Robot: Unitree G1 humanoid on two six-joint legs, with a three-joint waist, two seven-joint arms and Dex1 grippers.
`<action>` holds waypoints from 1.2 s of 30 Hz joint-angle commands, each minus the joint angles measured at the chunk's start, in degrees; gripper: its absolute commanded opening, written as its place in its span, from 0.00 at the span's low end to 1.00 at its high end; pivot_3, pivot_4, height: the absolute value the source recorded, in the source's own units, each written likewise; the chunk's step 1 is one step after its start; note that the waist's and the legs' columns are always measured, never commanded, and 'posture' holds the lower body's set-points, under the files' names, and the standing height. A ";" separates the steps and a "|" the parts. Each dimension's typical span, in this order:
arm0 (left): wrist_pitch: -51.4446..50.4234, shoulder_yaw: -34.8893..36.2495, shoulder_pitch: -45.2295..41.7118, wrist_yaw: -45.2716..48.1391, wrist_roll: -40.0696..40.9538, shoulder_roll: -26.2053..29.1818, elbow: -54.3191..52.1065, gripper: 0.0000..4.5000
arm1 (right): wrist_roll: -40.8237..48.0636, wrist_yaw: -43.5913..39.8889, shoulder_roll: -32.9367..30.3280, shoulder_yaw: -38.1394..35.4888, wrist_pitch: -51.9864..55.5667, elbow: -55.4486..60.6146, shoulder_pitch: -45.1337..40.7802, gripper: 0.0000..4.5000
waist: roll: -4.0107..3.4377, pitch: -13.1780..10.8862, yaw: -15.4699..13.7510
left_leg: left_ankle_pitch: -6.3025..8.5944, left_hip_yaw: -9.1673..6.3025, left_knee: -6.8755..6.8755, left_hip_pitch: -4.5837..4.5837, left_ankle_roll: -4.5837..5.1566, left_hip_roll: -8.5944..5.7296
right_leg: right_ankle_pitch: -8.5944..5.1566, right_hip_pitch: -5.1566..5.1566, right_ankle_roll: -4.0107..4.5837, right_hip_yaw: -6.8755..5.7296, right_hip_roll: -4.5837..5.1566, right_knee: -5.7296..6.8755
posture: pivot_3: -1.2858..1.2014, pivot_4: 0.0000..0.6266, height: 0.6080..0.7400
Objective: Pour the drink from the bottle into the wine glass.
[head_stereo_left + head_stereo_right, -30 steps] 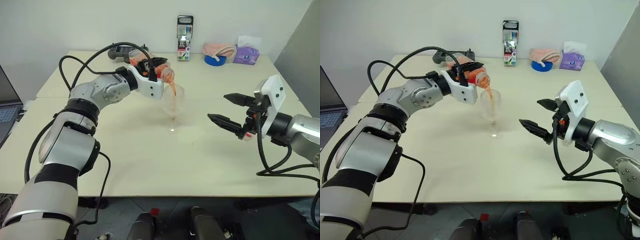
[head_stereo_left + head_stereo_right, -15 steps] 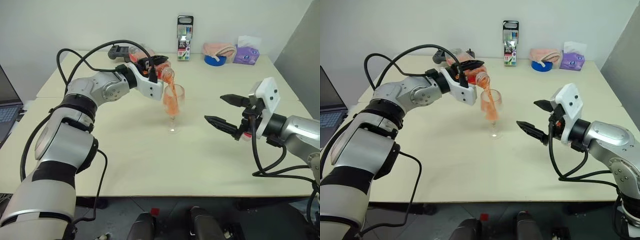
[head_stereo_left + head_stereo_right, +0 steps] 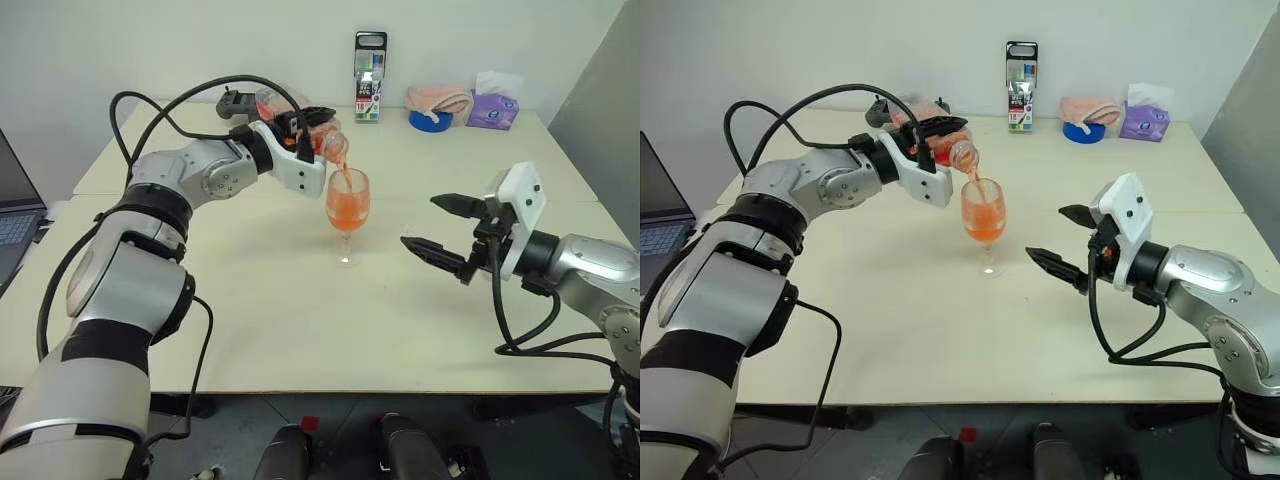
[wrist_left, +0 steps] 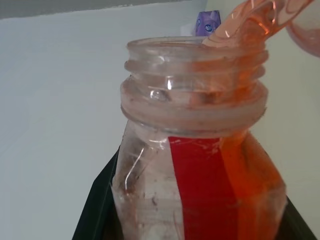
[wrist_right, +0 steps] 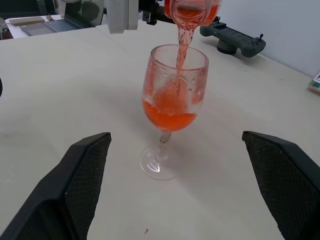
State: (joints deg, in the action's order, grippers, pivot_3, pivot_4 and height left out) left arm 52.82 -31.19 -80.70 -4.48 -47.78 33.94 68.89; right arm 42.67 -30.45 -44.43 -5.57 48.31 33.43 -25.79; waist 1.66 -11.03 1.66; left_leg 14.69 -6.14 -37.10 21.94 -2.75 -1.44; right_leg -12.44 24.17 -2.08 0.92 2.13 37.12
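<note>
Left tool [image 3: 312,128] tips bottle [image 3: 322,143] (drink streaming) into wine glass [image 3: 347,205].

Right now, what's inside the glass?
Orange drink fills the lower part of the glass bowl, with a stream falling in from the tilted bottle. Splashes coat the upper wall, so the exact level is unclear.

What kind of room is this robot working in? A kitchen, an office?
Probably an office or lab, not a kitchen: a plain cream table against a bare wall, a laptop at its edge, a handheld controller, and a marker box and tissue pack at the back.
</note>
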 commanded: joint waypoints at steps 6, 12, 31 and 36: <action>0.43 1.58 -2.39 1.75 2.52 0.60 0.16 0.37 | 0.12 -0.46 1.14 -0.38 -0.92 1.82 -1.95 1.00 | 0.00 0.00 0.00 | 0.00 -0.01 -0.01 0.00 0.00 0.00 | 0.01 0.00 0.01 -0.01 0.00 0.02 | 0.52 0.24 1.00; 0.59 2.52 -2.59 4.40 4.43 -0.08 0.51 0.37 | -0.99 -0.53 1.60 0.35 -1.30 1.41 -2.24 1.00 | 0.00 0.00 0.00 | 0.00 -0.01 -0.04 -0.01 0.00 0.00 | 0.01 0.00 0.02 0.00 0.00 0.05 | 0.52 0.24 1.00; -8.43 23.00 4.95 39.25 37.75 -5.40 -2.30 0.37 | -2.57 -3.14 2.90 1.65 -2.55 -1.14 -5.62 1.00 | -0.01 0.01 0.22 | 0.00 -0.01 -0.16 -0.05 0.01 0.01 | 0.03 0.00 0.04 0.01 -0.01 0.23 | 0.52 0.24 1.00; -23.31 34.90 11.02 41.42 52.41 -6.99 -8.64 0.37 | -3.57 -4.02 5.07 3.30 -3.71 -3.18 -8.18 1.00 | -0.02 0.01 0.27 | 0.01 -0.05 -0.34 -0.04 0.01 0.02 | 0.03 0.04 0.04 -0.01 -0.02 0.48 | 0.52 0.24 1.00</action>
State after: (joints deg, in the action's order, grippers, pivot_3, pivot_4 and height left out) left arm 35.09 -1.92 -70.61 37.12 -2.49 26.86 64.43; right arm 39.39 -33.72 -39.59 -2.22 46.13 29.75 -32.71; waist 1.64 -11.02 1.93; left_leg 14.71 -6.20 -37.50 21.89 -2.72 -1.43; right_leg -12.41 24.21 -2.04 0.91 2.11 37.68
